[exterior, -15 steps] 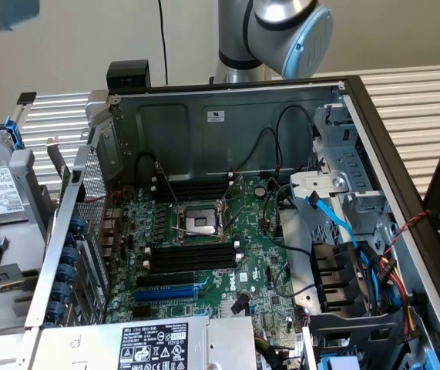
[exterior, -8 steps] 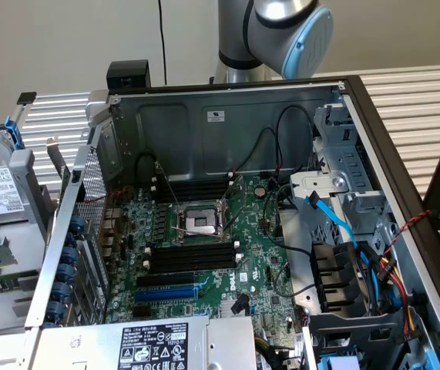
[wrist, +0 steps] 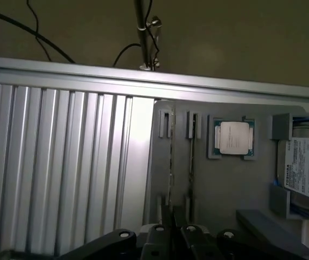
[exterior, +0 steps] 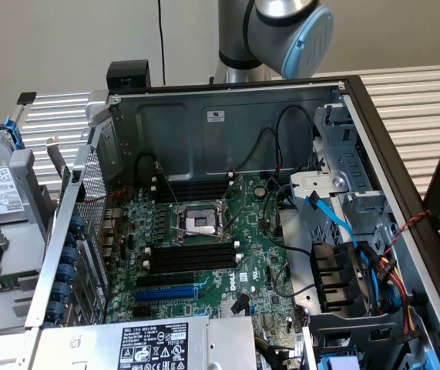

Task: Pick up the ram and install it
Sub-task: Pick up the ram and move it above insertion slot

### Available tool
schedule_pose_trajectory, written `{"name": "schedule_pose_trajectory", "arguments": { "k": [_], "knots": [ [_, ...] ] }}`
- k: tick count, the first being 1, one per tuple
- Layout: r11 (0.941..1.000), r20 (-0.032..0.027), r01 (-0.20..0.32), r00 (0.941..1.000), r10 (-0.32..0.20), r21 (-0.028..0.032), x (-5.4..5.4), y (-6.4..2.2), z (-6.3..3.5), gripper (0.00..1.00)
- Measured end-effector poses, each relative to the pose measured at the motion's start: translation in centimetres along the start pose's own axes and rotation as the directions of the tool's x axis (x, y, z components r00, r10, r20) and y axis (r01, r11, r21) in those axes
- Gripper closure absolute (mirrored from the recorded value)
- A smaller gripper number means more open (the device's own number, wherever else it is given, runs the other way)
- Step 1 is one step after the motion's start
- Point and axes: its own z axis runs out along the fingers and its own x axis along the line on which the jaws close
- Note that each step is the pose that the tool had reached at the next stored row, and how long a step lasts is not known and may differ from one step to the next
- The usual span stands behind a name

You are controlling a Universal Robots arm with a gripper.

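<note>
1. The ram (wrist: 171, 168) stands on edge in a narrow holder of the grey tray (wrist: 224, 189), so you see it as a thin strip. A second stick (wrist: 191, 162) stands just beside it and parallel. Judging from the wrist view, the first one is your target, but I can't be sure which of the two it is.
2. The ram's long axis runs straight away from the gripper (wrist: 174, 216) toward the tray's far rim, parallel to the ribs of the table (wrist: 62, 162). The gripper sits at the near end of that strip and roughly in line with it. You cannot tell here whether it is spread, pressed together or already pinching the stick.
3. You have one arm (exterior: 281, 31), so there is no choice of side. In the exterior view, the black memory slots (exterior: 185, 254) lie inside the open case (exterior: 227, 131), well apart from the tray, which is off to the exterior view's left.
4. Readable writing:
   - The hard drive (wrist: 308, 168) in the tray carries a white label that appears to read Toshiba.
   - The processor (wrist: 234, 138) has faint print that you can't make out.
   - The motherboard (exterior: 258, 254) seems to bear a Dell mark.
   - The power supply label (exterior: 158, 343) is too small to read.
</note>
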Motion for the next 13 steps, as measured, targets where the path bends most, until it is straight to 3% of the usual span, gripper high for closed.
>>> {"name": "schedule_pose_trajectory", "arguments": {
  "k": [7, 13],
  "knots": [
    [0.9999, 0.0003, -0.015, 0.9999, 0.015, -0.0011, 0.0, -0.03, -2.32, 0.86],
    [0.9999, 0.001, -0.015, 0.9999, 0.015, -0.0073, 0.0, -0.53, -4.6, 0.86]
  ]
}}
